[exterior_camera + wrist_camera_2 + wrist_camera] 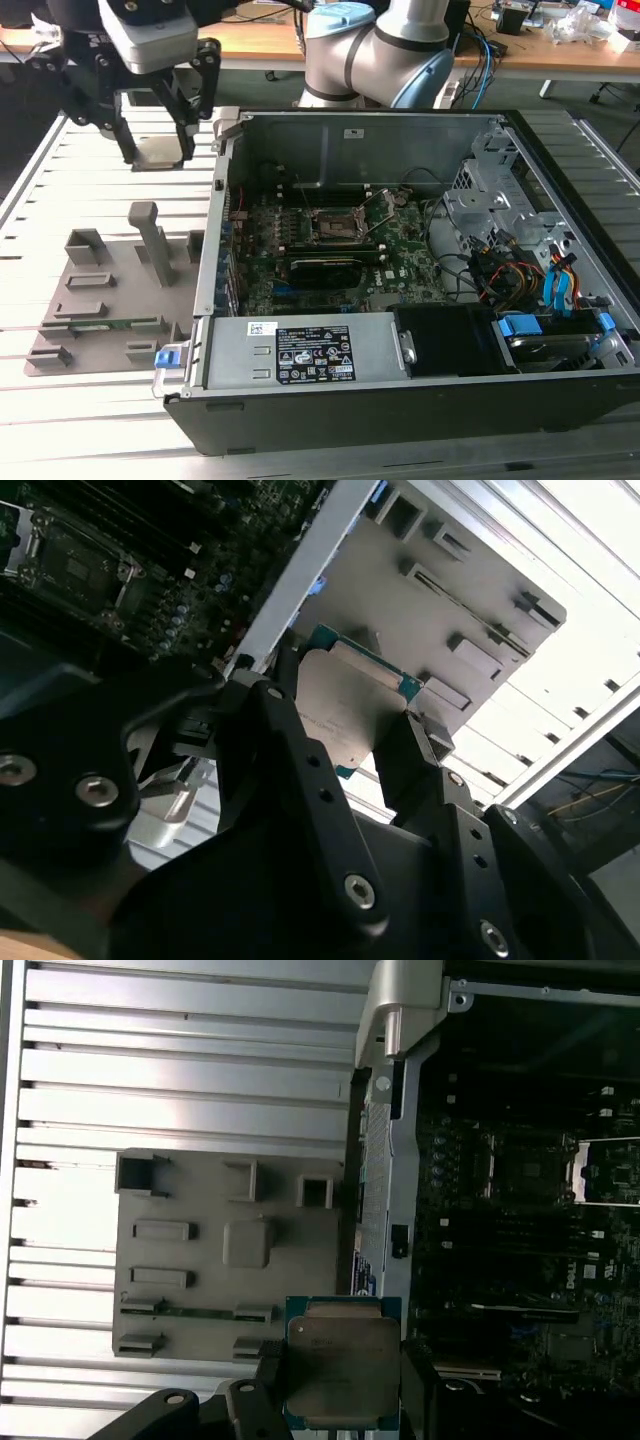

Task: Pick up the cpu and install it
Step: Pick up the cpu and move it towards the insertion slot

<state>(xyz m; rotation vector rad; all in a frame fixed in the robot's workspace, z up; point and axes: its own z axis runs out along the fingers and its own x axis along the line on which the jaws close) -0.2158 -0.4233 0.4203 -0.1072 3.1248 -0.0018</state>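
Gripper point(159, 157) hangs in the air at about ten o'clock in the exterior view, outside the case point(420, 400) and over the slatted table point(50, 200). Its two black fingers point(190, 125) are clamped on the cpu point(160, 149), one on each opposite edge. The chip sits level between them, clear of everything beneath. In both wrist views we see the cpu point(345, 710) point(342, 1355) with its silvery metal lid and a thin teal-green rim of board, pinched by the fingers point(410, 755) point(268, 1405) at two sides. At about seven o'clock from the gripper in the exterior view lies the grey tray point(110, 300), with posts and slots, flat on the table just beside the case. The case lies open on its side and the motherboard point(400, 260) covers much of its floor. The socket point(340, 225) sits near the board's middle, at about four o'clock from the gripper and well apart from it. We can see that the socket is empty. The pale arm point(380, 50) stands behind the case at twelve o'clock.
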